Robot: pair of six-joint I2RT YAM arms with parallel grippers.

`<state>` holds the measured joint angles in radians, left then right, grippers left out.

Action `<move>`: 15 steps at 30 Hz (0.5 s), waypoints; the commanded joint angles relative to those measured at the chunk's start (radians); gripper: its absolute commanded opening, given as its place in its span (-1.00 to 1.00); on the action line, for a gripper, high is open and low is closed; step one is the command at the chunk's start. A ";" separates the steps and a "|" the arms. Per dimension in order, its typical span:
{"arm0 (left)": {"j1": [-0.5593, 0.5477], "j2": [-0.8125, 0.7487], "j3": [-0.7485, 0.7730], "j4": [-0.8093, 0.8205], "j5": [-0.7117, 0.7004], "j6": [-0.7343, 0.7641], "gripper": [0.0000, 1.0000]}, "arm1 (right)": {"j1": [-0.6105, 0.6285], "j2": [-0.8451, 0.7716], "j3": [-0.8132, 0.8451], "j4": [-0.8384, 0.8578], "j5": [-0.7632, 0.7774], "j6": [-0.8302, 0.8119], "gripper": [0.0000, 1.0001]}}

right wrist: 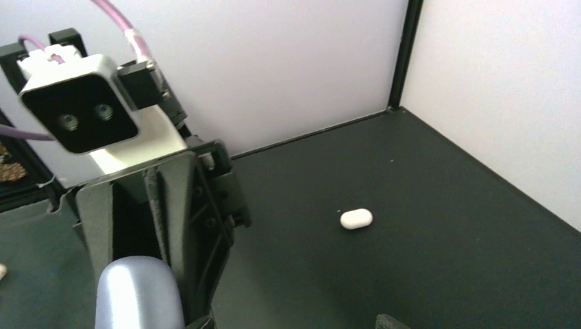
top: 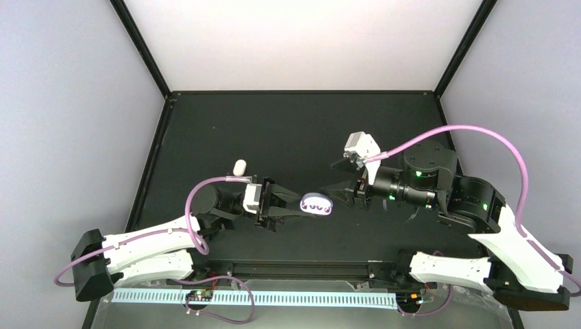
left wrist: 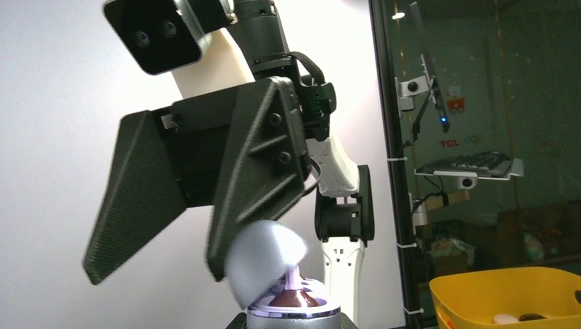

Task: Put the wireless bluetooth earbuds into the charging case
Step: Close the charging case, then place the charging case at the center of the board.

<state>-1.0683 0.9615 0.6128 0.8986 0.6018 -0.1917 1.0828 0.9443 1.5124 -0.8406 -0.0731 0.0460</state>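
We show the left end effector grasping the open purple case above the middle of the desk, a purple earbud seated inside. The right end effector gapes beside the raised lid. A white case lies just beyond the left gripper.

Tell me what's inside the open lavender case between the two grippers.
One glossy purple earbud sits in the lavender case, below its raised lid. The lid hides the rest of the tray, and the top view is too small to count buds.

White arms, black hands, purple cables
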 commanded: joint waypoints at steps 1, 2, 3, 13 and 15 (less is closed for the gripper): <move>0.001 0.000 0.026 0.037 -0.042 0.013 -0.97 | 0.002 -0.003 0.005 -0.034 -0.084 -0.017 0.21; 0.001 0.001 0.028 0.036 -0.045 0.014 -0.97 | 0.003 -0.009 0.003 -0.027 -0.079 -0.016 0.21; 0.001 0.003 0.028 0.035 -0.047 0.014 -0.97 | 0.003 -0.013 0.002 -0.026 -0.078 -0.017 0.21; 0.081 0.033 0.038 -0.303 -0.407 -0.116 -0.97 | 0.000 -0.188 -0.242 0.175 0.551 0.089 0.40; 0.187 0.093 0.065 -0.392 -0.359 -0.243 -0.97 | -0.002 -0.208 -0.331 0.212 0.580 0.127 0.42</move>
<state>-1.0161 0.9783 0.6193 0.7464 0.3683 -0.2432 1.0840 0.7662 1.3109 -0.7338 0.2684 0.0967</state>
